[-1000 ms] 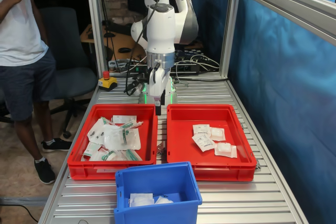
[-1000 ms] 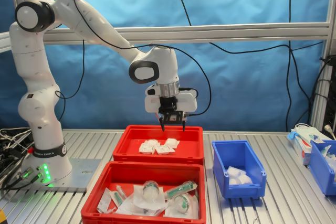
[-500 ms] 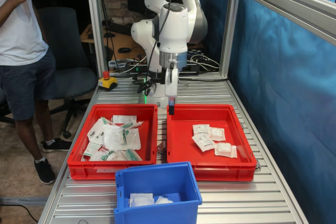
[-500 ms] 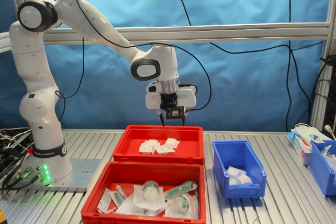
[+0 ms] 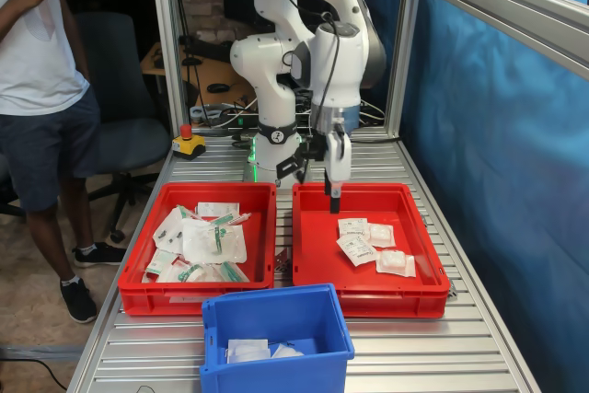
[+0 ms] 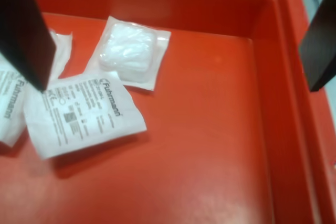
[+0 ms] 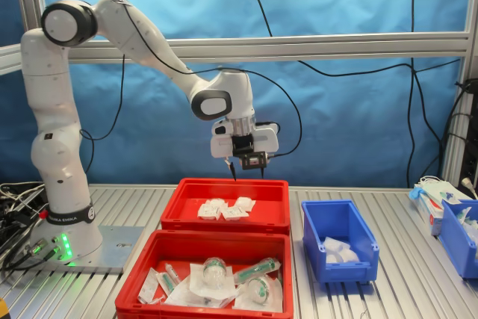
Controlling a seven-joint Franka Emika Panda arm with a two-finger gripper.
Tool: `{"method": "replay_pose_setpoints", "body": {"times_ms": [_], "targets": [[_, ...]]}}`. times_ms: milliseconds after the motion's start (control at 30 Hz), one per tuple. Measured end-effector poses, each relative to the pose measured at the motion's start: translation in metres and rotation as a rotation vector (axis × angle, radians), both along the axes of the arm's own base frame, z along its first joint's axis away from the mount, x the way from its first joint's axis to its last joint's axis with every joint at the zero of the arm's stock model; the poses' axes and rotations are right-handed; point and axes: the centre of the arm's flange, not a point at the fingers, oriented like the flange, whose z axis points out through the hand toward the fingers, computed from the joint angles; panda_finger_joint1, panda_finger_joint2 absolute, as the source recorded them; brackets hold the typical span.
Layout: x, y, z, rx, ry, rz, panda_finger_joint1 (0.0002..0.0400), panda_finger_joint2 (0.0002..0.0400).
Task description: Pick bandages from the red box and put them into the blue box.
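Lying flat in the red box (image 5: 313, 255), the bandages (image 5: 370, 244) are square white sealed pouches, one printed "Fuhrmann" (image 6: 84, 113), another showing its padded centre (image 6: 130, 51). The gripper (image 7: 249, 172) hangs above them at the box's twelve o'clock end, fingers (image 6: 23, 24) spread wide, empty. The blue box (image 7: 337, 240) holds white pouches.

White bandages (image 5: 368, 242) flat in red box (image 5: 313, 255); blue box (image 5: 276, 315) nearby.

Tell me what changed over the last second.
The arm carried the open, empty tool from the gap between the two red trays to above the red box with the bandages. Nothing was gripped or released. The bandages, the blue box and the other tray stayed put.
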Motion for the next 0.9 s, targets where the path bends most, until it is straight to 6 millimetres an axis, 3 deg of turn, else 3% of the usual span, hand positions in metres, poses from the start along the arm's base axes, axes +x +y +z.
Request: {"method": "replay_pose_setpoints", "body": {"times_ms": [367,900], "targets": [[-0.011,0.048,-0.038,-0.012,0.045,0.025,0.0400,0.0400],[-0.010,0.076,-0.061,-0.025,0.069,0.035,0.0400,0.0400]]}}
